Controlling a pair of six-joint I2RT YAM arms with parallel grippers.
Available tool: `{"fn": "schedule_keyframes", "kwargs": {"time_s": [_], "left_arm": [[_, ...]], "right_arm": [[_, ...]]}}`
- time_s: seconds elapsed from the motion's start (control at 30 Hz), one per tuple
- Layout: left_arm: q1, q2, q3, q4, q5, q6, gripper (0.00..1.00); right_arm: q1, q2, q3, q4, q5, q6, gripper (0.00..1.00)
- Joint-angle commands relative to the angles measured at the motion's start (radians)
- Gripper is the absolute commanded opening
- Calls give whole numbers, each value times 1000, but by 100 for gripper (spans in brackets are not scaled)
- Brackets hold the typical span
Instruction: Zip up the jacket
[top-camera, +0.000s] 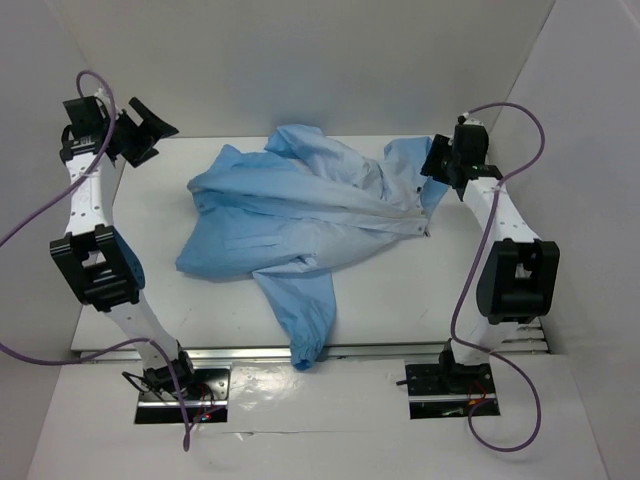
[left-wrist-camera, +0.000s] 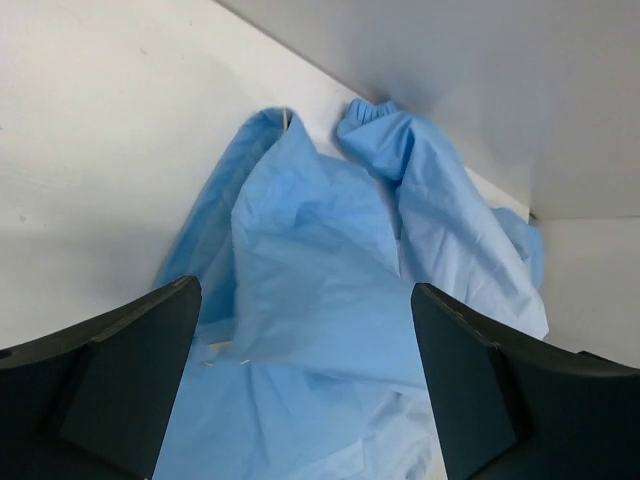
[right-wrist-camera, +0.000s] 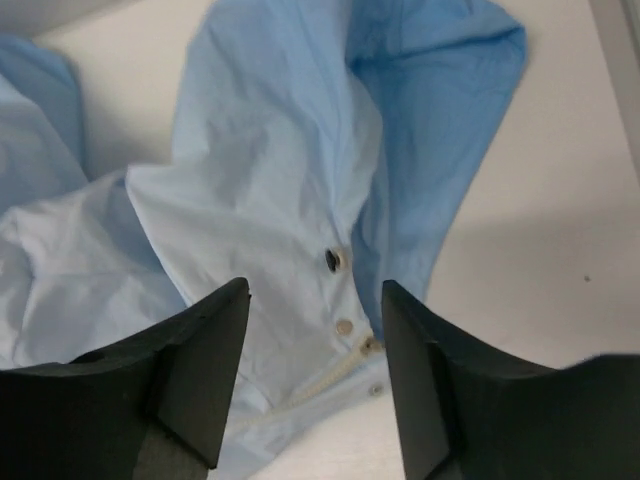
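The jacket (top-camera: 300, 215) lies crumpled in the middle of the desk (top-camera: 400, 300), one sleeve over the near edge. The left hand (top-camera: 146, 132) and the right hand (top-camera: 441, 165) are both spread and empty. The folded thin fabric may catch in the zipper (right-wrist-camera: 325, 385) and jam it.

Lying crumpled across the middle of the white tabletop (top-camera: 400, 295), a light blue jacket (top-camera: 290, 215) reaching toward the far right corner, one sleeve (top-camera: 305, 310) hanging over the near edge, white zipper edging (top-camera: 390, 215) running diagonally along its front

rumpled sky-blue jacket (top-camera: 300, 215), sprawled flat, sleeves splayed
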Motion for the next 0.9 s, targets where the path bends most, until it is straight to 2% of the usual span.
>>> {"fn": "schedule_keyframes", "kwargs": {"time_s": [0.0, 0.1, 0.17, 0.2, 0.23, 0.27, 0.33, 0.37, 0.4, 0.5, 0.57, 0.87], "left_arm": [[-67, -15, 41, -73, -100, 71, 100], [-156, -44, 97, -134, -208, 140, 97], [-245, -61, 110, -188, -231, 174, 96], [-277, -93, 82, -188, -222, 191, 91], [-315, -117, 50, -197, -222, 200, 91], [-410, -145, -34, -197, -255, 212, 90], [-507, -226, -134, -188, -341, 212, 90], [-585, -249, -236, -157, -353, 212, 90], [-614, -280, -313, -157, -398, 194, 90], [-665, -289, -363, -157, -387, 194, 92], [-676, -305, -383, -188, -436, 183, 93], [-685, -398, -361, -179, -464, 202, 97]], "right_arm": [[31, -2, 39, -104, 3, -36, 66], [45, -27, 54, -162, 63, -27, 89], [72, -76, 53, -162, 63, -27, 97], [88, -99, 38, -162, 63, -18, 100], [118, -120, 16, -162, 63, -17, 100], [134, -163, -33, -153, 82, 2, 100], [174, -203, -93, -153, 151, 50, 100], [183, -241, -155, -144, 208, 71, 100], [203, -258, -185, -144, 248, 114, 100], [227, -310, -287, -197, 369, 168, 100], [237, -329, -329, -229, 483, 221, 100], [237, -390, -381, -277, 537, 224, 100]]}}
